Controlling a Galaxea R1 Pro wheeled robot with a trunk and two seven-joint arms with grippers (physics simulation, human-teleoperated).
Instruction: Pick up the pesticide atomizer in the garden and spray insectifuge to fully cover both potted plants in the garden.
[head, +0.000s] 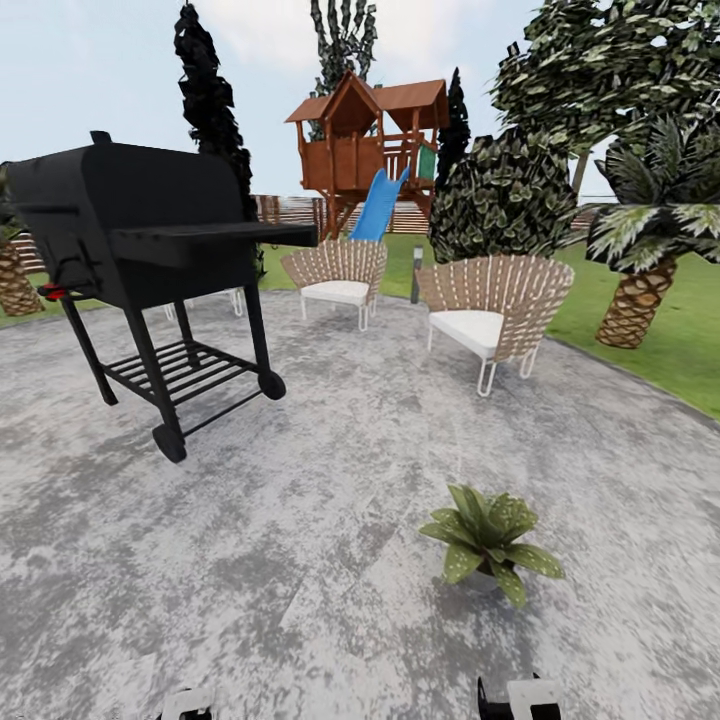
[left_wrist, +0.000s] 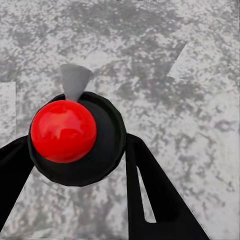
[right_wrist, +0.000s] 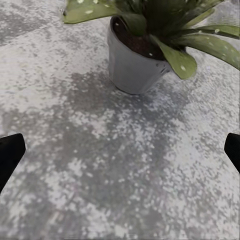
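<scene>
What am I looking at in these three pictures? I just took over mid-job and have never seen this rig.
You are driving a wheeled robot with two arms. The big picture comes from its head camera, looking down over a grey stone patio. On it stand a black grill, two wicker chairs and one potted plant.

The other two pictures come from cameras on the wrists, looking along each gripper's fingers. The left gripper is shut on the pesticide atomizer, seen from above: a dark round body with a red top and a pale nozzle. The right gripper is open and holds nothing. Ahead of it stands the same kind of plant in a grey pot, with whitish specks on its leaves.
</scene>
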